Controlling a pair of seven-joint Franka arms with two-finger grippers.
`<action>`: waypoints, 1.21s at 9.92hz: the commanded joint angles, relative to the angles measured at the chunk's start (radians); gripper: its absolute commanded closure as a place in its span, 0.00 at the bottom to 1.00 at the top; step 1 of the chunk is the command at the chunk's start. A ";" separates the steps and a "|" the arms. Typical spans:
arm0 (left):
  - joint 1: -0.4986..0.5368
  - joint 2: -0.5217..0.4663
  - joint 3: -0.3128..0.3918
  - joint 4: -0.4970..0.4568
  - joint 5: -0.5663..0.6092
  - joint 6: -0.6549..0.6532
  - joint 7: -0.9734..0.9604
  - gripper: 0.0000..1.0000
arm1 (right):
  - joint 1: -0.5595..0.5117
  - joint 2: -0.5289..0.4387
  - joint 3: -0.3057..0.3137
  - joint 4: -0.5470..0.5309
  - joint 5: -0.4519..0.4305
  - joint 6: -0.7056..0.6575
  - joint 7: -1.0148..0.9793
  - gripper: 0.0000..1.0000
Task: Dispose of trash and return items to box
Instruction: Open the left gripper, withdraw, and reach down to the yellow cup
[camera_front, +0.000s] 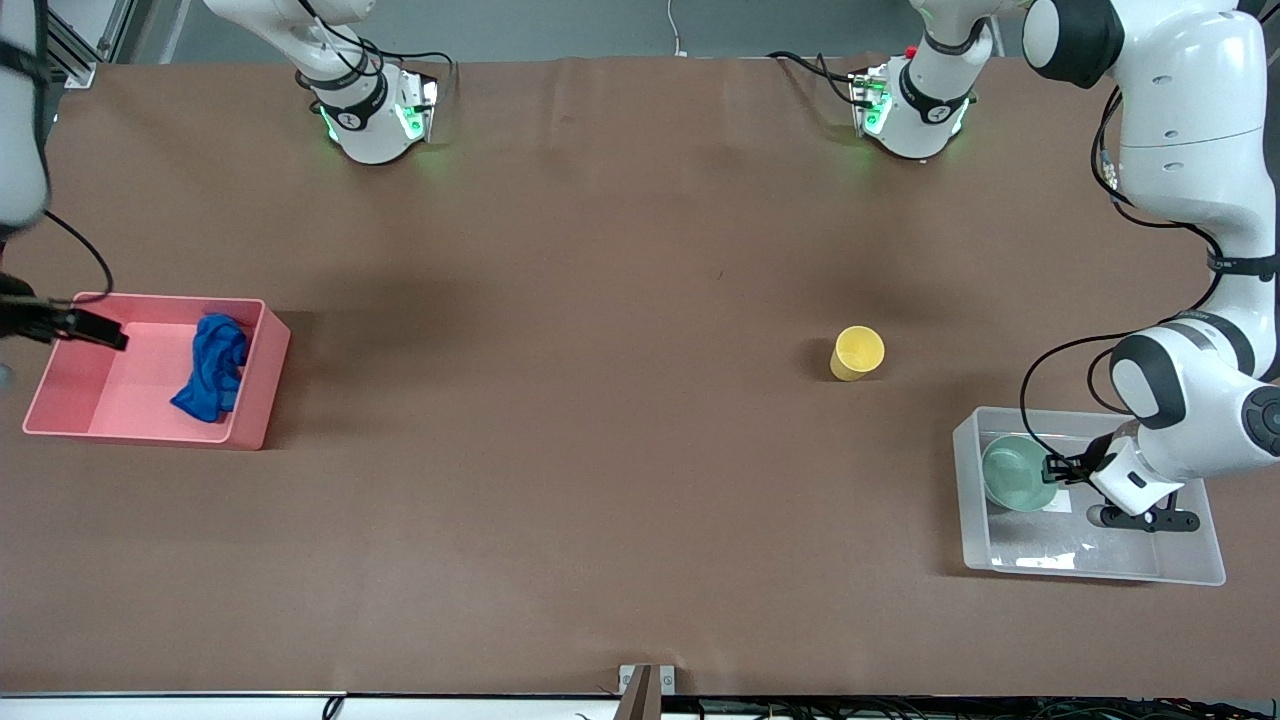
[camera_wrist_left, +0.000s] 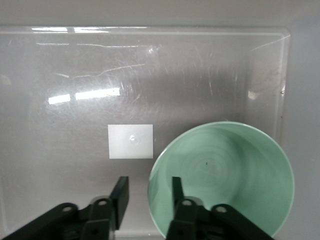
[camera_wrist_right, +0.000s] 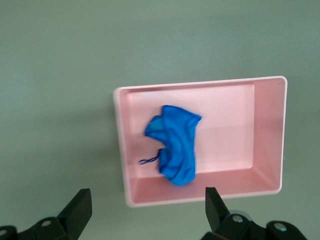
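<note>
The blue mesh cloth wad (camera_front: 213, 367) lies in the pink bin (camera_front: 262, 392), at the end nearer the table's middle; it also shows in the right wrist view (camera_wrist_right: 175, 145) with its thin string. My right gripper (camera_front: 100, 332) is wide open and empty above the pink bin (camera_wrist_right: 200, 192). The mint-green bowl (camera_front: 1015, 475) sits in the clear box (camera_front: 965, 500). My left gripper (camera_wrist_left: 148, 187) is open low in the box, one finger inside the bowl (camera_wrist_left: 225, 180) and one outside its rim. The yellow cup (camera_front: 857, 352) stands upright on the table.
The clear box (camera_wrist_left: 100, 75) has a white square label (camera_wrist_left: 131, 141) on its bottom beside the bowl. The pink bin is at the right arm's end of the table, the clear box at the left arm's end. Brown tabletop lies between them.
</note>
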 joint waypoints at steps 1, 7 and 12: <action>-0.003 -0.107 0.006 -0.042 -0.008 -0.030 0.019 0.03 | -0.027 -0.072 0.083 0.108 0.006 -0.181 0.087 0.00; -0.007 -0.596 -0.204 -0.392 0.208 -0.183 -0.240 0.00 | -0.027 -0.076 0.140 0.263 0.017 -0.289 0.075 0.00; -0.013 -0.571 -0.401 -0.700 0.227 0.140 -0.415 0.02 | -0.021 -0.078 0.137 0.276 0.029 -0.297 0.069 0.00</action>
